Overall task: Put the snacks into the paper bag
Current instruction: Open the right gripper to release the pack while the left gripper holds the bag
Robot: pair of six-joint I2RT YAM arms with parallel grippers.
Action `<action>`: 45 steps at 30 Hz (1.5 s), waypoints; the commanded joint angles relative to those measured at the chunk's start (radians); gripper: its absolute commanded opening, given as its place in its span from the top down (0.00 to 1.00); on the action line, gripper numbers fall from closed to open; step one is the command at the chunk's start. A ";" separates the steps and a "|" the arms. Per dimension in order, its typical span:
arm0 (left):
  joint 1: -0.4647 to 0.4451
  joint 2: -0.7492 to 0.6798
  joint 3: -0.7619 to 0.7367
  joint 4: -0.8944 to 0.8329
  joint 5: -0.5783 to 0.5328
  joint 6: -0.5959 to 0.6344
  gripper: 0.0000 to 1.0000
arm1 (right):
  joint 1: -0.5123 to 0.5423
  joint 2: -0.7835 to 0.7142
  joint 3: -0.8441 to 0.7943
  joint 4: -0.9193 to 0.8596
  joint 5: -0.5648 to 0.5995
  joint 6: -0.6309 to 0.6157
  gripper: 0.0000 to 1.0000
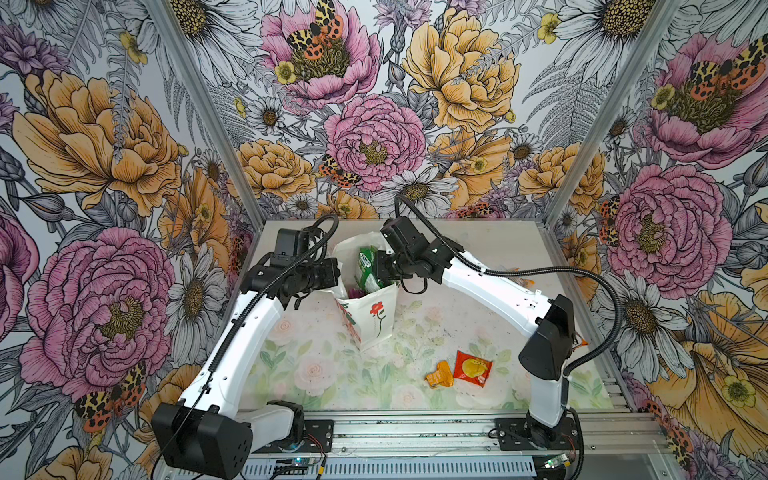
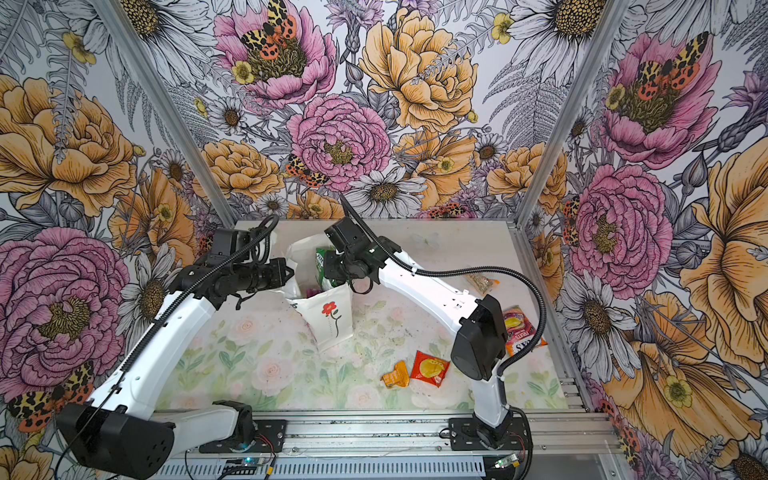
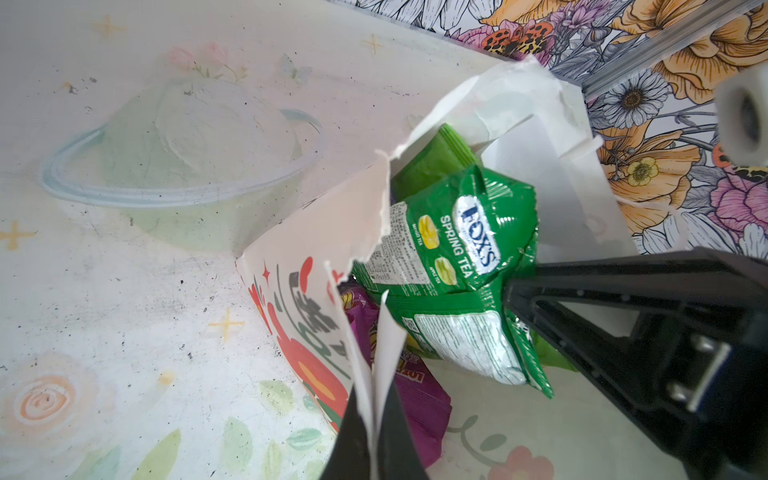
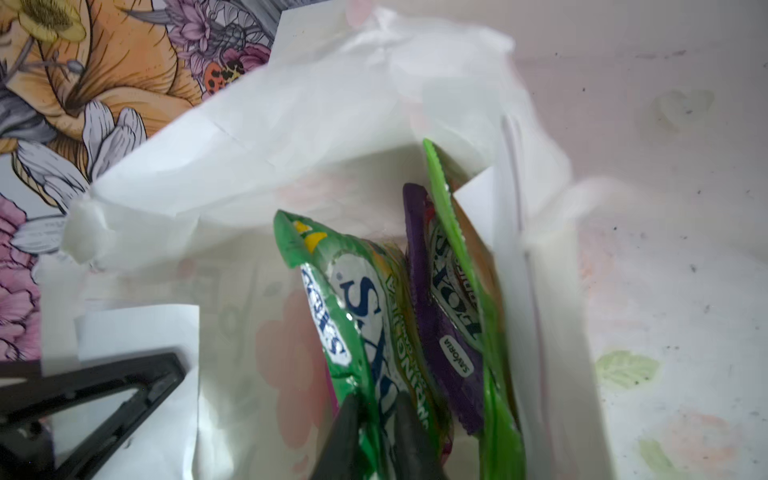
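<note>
FOX'S packet (image 4: 357, 299) between right pincer (image 4: 377, 405) tips, inside paper bag (image 4: 249, 145) (mouth open)

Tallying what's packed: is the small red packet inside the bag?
No, the red packet lies on the table beside the orange packet, apart from the bag.

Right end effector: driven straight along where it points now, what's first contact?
The right end effector points down into the paper bag with the green FOX'S packet between its fingers, so that packet comes first. Beyond it, probably the bag's bottom; depth is unclear.
</note>
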 commanded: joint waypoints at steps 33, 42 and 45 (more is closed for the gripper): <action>0.008 -0.005 0.006 0.070 -0.010 0.024 1.00 | -0.078 -0.036 0.082 -0.150 0.137 -0.099 0.43; -0.050 0.021 0.036 0.056 -0.040 0.013 1.00 | -0.073 0.013 0.092 -0.151 0.048 -0.111 0.75; -0.088 0.052 0.091 0.019 -0.072 0.008 1.00 | -0.071 -0.010 0.085 -0.151 0.045 -0.123 1.00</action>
